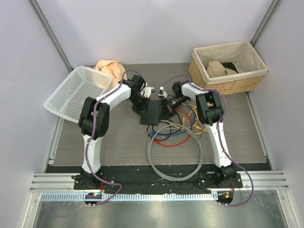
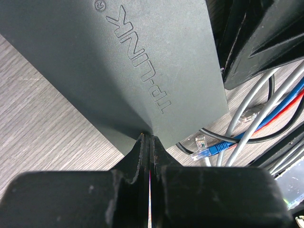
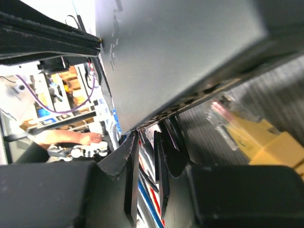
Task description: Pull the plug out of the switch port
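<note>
My left gripper [image 2: 148, 138] was fully closed and empty, its tips touching the edge of the switch [image 2: 142, 61] at mid-table. My right gripper [image 3: 145, 142], at the switch's 2 o'clock, kept a narrow gap; I could not tell if it held anything.

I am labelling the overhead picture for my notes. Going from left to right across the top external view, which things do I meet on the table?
white plastic mesh basket → black switch → wicker basket
</note>
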Robot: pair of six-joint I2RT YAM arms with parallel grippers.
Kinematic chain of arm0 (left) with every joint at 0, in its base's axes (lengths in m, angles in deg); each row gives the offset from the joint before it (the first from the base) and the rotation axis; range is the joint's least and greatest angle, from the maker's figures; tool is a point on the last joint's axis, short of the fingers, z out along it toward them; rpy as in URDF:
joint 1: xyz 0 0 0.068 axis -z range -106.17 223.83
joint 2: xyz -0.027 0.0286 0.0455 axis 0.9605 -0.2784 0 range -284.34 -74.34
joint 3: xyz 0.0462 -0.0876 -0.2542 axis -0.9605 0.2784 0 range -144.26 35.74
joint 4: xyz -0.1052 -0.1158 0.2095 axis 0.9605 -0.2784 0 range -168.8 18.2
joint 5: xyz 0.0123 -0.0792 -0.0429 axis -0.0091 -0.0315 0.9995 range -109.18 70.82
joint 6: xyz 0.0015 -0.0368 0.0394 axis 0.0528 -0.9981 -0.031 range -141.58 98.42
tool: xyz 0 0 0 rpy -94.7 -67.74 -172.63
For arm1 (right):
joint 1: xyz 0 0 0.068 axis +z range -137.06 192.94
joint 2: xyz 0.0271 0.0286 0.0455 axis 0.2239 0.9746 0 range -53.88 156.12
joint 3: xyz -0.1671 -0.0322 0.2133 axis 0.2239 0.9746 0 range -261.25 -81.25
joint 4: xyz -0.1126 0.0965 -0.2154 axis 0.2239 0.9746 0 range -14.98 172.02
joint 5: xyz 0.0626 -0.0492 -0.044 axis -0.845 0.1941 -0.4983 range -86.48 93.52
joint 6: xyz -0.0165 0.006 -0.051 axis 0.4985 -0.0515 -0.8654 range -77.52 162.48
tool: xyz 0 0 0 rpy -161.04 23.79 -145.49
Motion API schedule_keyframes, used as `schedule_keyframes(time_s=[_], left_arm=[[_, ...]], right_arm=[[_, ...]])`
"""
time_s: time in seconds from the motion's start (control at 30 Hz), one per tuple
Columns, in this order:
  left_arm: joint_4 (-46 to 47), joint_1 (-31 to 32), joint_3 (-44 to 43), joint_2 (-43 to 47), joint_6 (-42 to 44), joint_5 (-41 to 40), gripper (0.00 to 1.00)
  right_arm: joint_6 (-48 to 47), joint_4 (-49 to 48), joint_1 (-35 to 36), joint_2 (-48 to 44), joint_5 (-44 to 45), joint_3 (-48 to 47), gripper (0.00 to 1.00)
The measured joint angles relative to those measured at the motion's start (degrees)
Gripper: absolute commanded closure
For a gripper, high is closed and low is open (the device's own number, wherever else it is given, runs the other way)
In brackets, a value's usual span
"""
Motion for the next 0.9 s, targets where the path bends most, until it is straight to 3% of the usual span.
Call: schedule_keyframes(time_s=[0.27, 0.4, 0.9], left_arm=[[0.0, 0.0, -0.1, 0.0, 0.0, 0.0, 1.0], [0.1, 0.0, -0.2, -0.1, 0.0, 0.2, 1.0], [-0.1, 0.0, -0.3, -0.3, 0.0, 0.0, 1.0]], right_arm=[[-5.6, 3.7, 0.3, 0.6, 1.5, -2.6, 0.99], [-4.9, 0.9, 0.1, -1.4, 1.6, 0.8, 0.99], [-8.8, 4.3, 0.8, -2.7, 15.0, -4.2, 0.99]])
